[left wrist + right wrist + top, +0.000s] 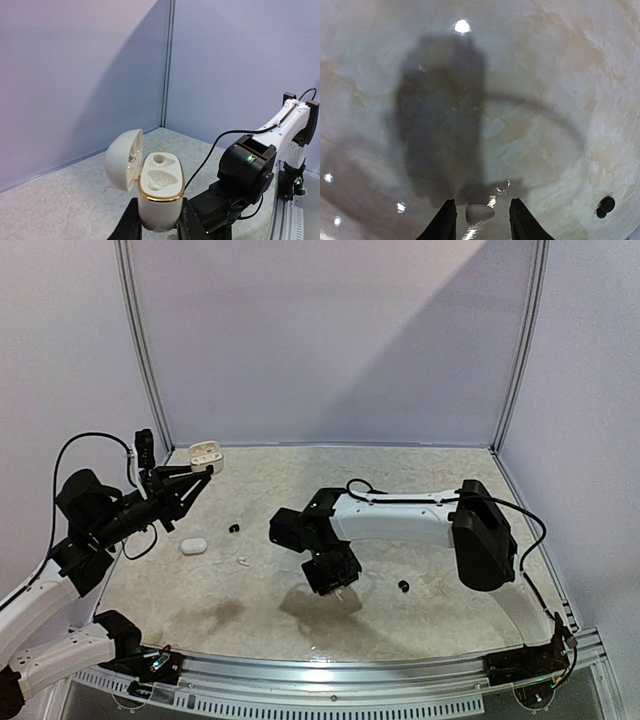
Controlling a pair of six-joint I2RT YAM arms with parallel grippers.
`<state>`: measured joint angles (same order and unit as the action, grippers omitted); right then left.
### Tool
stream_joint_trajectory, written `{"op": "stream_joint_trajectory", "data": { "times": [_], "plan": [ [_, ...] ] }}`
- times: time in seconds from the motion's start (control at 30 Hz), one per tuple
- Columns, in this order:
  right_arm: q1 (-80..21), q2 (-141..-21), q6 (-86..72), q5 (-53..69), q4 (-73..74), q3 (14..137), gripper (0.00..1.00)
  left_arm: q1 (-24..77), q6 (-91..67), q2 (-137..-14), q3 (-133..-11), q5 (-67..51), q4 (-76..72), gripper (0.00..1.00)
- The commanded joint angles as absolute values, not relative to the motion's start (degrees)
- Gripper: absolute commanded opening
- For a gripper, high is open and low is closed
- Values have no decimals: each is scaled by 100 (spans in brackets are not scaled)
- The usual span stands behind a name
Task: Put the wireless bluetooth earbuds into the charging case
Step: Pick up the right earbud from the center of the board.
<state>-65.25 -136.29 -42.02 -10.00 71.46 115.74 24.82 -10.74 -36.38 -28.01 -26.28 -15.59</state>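
My left gripper [157, 227] is shut on a white charging case [160, 200] with a gold rim, held upright above the table's far left [205, 453]. Its lid [124, 160] is open. Its two wells look white and glossy; I cannot tell if either is filled. My right gripper [481, 222] is open and points down at the table's middle [335, 578]. A white earbud [480, 214] lies on the table between its fingers. A black earbud [606, 206] lies to its right [403, 586]. Another black earbud [235, 529] and a tiny white one [243, 562] lie left of centre.
A closed white oval case [193, 546] lies on the table at the left. The right arm [250, 170] shows close behind the held case in the left wrist view. Grey walls enclose the marbled table [430, 480] at back and sides.
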Motion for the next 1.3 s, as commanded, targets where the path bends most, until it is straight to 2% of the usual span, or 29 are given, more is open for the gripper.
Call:
{"op": "stream_joint_trajectory", "data": {
  "times": [0.0,0.13,0.23,0.47,0.77,1.0,1.27],
  "plan": [
    [-6530,-13678,-4277,-1066,7220,11519,33,2421,-1083,-3646,-2726,-2637,-1653,0],
    [-6533,-13623,-4274,-1011,7146,11359,30,2417,-1079,-3664,-2707,-2639,-1723,0],
    [-6535,-13616,-4231,-976,7104,11305,22,2418,-1065,-3695,-2725,-2621,-1721,0],
    [-6528,-13591,-4161,-864,7035,11208,17,2411,-1031,-3639,-2716,-2610,-1645,0],
    [-6491,-13496,-4085,-693,7119,11027,26,2409,-1039,-3688,-2730,-2634,-1621,0],
    [-6412,-13430,-4030,-375,6864,10801,27,2387,-940,-3708,-2869,-2612,-1450,0],
    [-6298,-13287,-3984,-198,6557,10514,15,2368,-879,-3525,-2915,-2610,-1265,0]
  ]
}}
